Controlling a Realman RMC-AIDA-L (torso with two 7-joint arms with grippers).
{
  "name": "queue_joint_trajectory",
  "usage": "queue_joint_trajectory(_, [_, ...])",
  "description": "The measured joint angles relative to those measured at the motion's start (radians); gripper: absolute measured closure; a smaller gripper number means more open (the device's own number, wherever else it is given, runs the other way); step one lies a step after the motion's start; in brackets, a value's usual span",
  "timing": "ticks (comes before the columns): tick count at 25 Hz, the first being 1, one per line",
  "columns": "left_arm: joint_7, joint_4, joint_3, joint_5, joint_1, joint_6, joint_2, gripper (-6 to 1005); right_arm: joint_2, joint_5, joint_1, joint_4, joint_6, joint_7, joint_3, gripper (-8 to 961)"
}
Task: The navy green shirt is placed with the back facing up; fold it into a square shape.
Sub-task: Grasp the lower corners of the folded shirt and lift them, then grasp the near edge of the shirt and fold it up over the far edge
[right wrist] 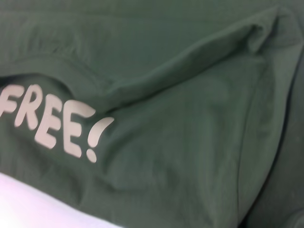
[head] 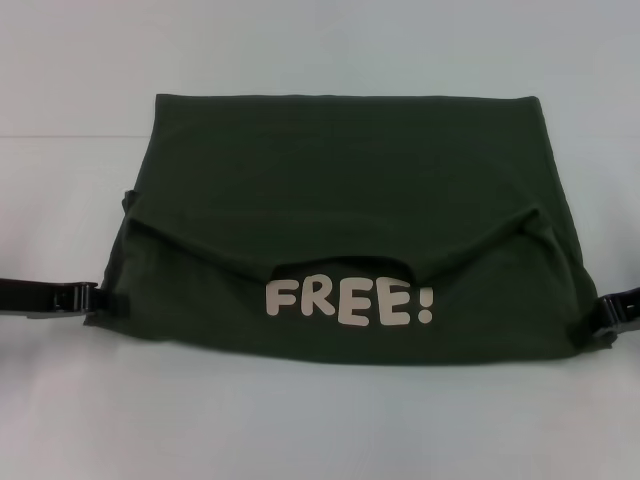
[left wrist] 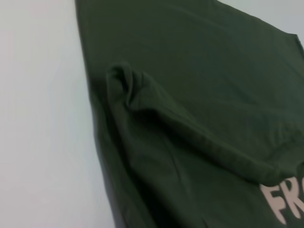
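Near hem fold: the edge of the navy green shirt (head: 350, 230) closest to the camera is seen lying flat on the white counter (head: 320, 420), with the pale "FREE!" print (head: 350, 303) just behind that edge.
Shirt position: it is spread across the middle of the counter as a wide block, partly folded, with a flap laid over the print side and the neckline dipping above the lettering.
Left tool (head: 85, 297): it is set at the shirt's left lower corner, touching the cloth; whether it is spread or pinching cannot be told.
Right tool (head: 612, 318): it is set at the shirt's right lower corner, against the cloth; its state cannot be told either.
Handling: the fabric is judged soft, light and limp, likely to sag and wrinkle when lifted.
Hold points: the 2 lower corners, or the bunched ridges beside them, are judged best, through all layers.
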Motion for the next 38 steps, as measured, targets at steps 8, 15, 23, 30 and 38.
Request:
queue_joint_trajectory(8, [-0.053,0.016,-0.003,0.012,0.018,0.165,0.024,967,-0.015,-0.006,-0.02,-0.002,-0.171,-0.052,-0.001,919])
queue_joint_trajectory(15, [-0.099,0.039,-0.004,0.046,0.044,0.391,0.048,967,-0.018,-0.003,-0.052,0.002,-0.339,-0.175,0.003,918])
queue_joint_trajectory(23, [-0.096,0.034,-0.003,0.119,0.05,0.581,0.05,967,0.0,-0.008,-0.092,0.02,-0.395,-0.25,-0.042,917])
queue_joint_trajectory(30, [-0.098,0.039,-0.006,0.128,0.052,0.646,0.045,967,0.003,-0.007,-0.104,0.034,-0.401,-0.264,-0.051,917])
queue_joint_trajectory(38, [-0.07,0.031,-0.175,0.117,0.015,0.632,0.055,966,-0.008,0.053,-0.109,0.037,-0.414,-0.29,0.05,916])
